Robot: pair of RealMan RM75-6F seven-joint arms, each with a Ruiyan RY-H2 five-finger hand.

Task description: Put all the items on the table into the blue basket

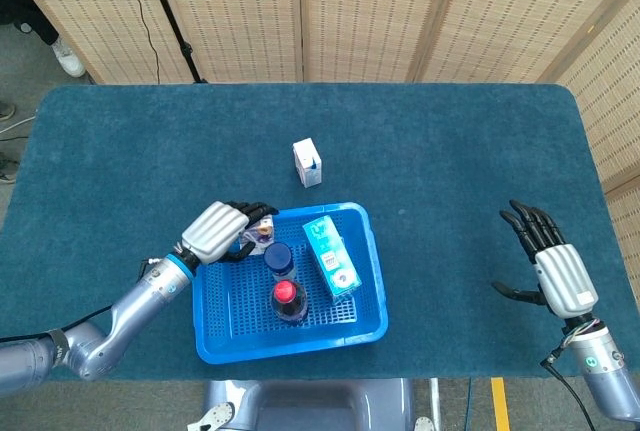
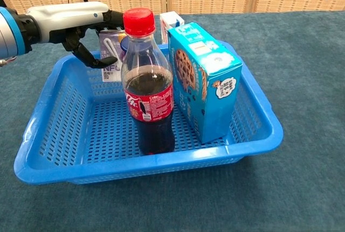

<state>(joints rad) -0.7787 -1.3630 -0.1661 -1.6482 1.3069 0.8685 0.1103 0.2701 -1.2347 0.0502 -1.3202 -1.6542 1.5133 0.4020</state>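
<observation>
Over the blue basket's point(image 1: 365, 251) far-left corner the left arm reaches in from the near-left, forearm stretched low across the desk point(image 1: 450, 151), its left hand point(image 1: 218, 232) turned palm-down just above the rim. Its fingers point(image 2: 89, 60) are curled around a small purple-and-white drink carton point(image 2: 110, 54) (a straw is taped to its face), gripping it so that it hangs upright and partly below the rim, inside the basket's far-left corner; whether its base touches the mesh floor cannot be told from either view.

Well to the right of the basket, near the desk's right edge, the right hand point(image 1: 555, 266) is held level above the desk, palm down. Its fingers point(image 1: 530, 221) are spread and pointing away from the robot, the thumb stuck out sideways, holding nothing.

Inside the basket a cola bottle point(image 2: 148, 100) with a red cap stands upright near the middle of the near side. Just behind it, toward the far wall, stands a second bottle with a dark blue cap point(image 1: 278, 255), largely hidden in the chest view. To their right a light blue cookie box point(image 2: 202, 78) stands on end against the basket's right wall, its top rising above the rim.

Beyond the basket's far wall, a small white milk carton point(image 1: 308, 162) with blue print stands on the desk, apart from the basket and untouched.
</observation>
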